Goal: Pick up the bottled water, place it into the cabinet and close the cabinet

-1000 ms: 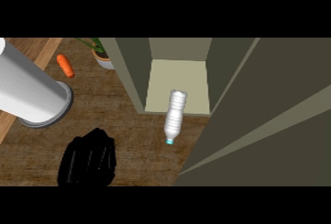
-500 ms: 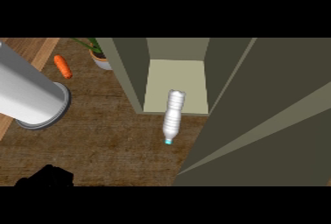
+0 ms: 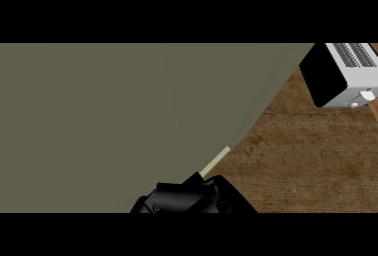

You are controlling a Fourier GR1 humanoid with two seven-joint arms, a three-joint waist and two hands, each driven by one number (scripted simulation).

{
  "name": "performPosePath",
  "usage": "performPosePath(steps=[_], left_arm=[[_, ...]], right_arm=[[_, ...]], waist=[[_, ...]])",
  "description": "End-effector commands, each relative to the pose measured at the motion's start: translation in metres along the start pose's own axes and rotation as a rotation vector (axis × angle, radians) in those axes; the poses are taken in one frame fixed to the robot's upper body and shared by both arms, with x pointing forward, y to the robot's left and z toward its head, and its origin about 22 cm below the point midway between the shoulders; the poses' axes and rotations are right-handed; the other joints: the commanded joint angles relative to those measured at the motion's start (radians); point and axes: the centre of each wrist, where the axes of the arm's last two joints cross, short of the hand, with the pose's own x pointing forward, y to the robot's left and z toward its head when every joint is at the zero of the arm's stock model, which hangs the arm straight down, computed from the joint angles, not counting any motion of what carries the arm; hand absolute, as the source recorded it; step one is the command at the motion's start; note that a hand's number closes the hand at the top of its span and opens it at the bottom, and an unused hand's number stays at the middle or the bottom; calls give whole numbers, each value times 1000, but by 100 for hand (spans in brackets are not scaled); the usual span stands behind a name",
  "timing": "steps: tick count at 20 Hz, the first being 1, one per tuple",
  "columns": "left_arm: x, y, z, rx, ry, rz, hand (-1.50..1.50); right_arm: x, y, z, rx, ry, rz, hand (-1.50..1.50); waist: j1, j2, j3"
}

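Low down, the robot hand (image 3: 193, 199) sits at the cabinet door (image 3: 111, 125) edge

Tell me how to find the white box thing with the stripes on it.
Start at the big olive-grey cabinet panel filling the view's left, then cross the brown wooden counter to the top right corner. There sits the kitchen appliance: a white box with a black side, grey slats and a small round knob. Nothing else in view has slats or a knob.
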Motion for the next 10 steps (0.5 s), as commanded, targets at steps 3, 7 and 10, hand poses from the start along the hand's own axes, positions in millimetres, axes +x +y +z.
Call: performPosePath(steps=[3,7,10], left_arm=[[21,23,21,0,3,-7,150],[20,42,13,10,-5,-12,150],[25,27,26,17,-7,-11,150]], right_arm=[[3,-21,-62,-38,7,-24,150],[-25,-48,-91,-42,34,0,150],[-23,-54,-99,-62,62,5,150]], waist=[[6,4,1],[-6,8,1],[-11,2,2]])
